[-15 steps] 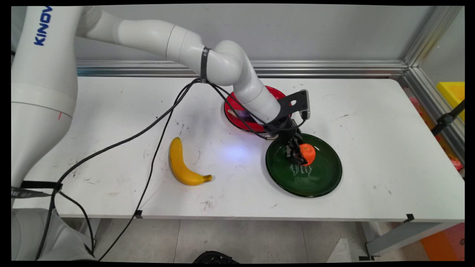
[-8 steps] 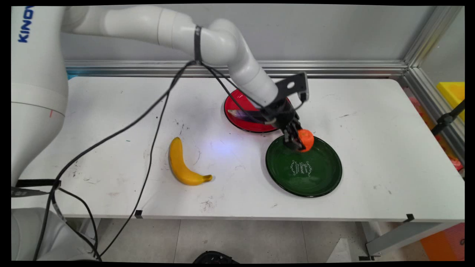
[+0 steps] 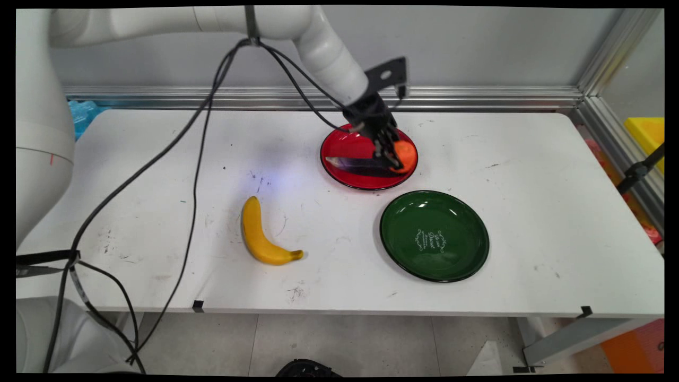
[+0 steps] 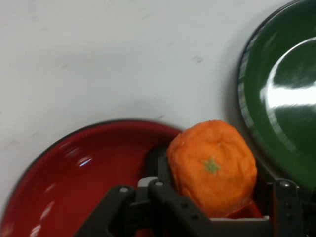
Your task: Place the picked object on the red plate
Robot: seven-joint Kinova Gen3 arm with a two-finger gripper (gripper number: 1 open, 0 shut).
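Orange, small, light and probably soft-skinned, gripped across its sides by the end effector above the red plate toward the worktop's back edge.

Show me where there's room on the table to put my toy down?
Plenty of bare table lies right of the green plate, and more at the far left, behind the banana. The green plate itself is empty. It is crowded at the red plate, where the gripper holds an orange above it.
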